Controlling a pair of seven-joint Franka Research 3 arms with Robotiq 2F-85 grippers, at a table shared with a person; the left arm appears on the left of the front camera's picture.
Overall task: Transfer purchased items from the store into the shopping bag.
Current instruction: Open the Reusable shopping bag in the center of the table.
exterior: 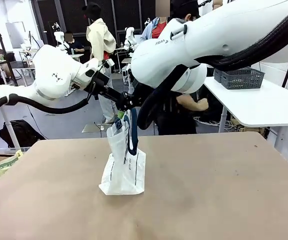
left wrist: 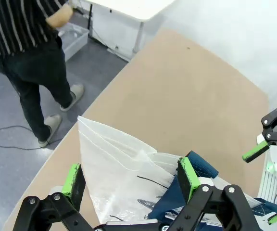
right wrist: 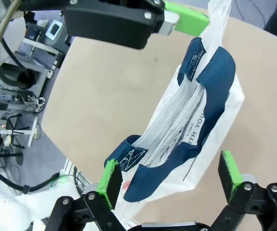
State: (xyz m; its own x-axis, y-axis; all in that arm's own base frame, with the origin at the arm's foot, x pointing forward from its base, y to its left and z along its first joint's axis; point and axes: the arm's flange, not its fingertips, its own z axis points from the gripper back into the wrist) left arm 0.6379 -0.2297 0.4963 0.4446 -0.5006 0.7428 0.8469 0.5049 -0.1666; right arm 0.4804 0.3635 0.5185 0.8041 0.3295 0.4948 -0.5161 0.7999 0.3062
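Note:
The shopping bag (exterior: 123,167), whitish plastic with navy handles, stands upright near the middle of the brown table (exterior: 219,190). My left gripper (exterior: 121,108) comes in from the left at the bag's top. In the left wrist view my left gripper (left wrist: 131,179) is open, with the bag's upper edge (left wrist: 112,163) between its fingers. My right gripper (right wrist: 170,179) is open too, and its jaws straddle the bag's navy handles (right wrist: 210,77) without pinching them. The store (exterior: 240,78), a dark grey lattice basket, sits on a white side table. The purchased items are out of view.
A person (exterior: 184,107) in dark clothes stands just past the table's far edge, and their legs (left wrist: 30,91) show in the left wrist view. The white side table (exterior: 264,105) stands at the back right. A clear bin (exterior: 1,165) holding packets sits low at the left.

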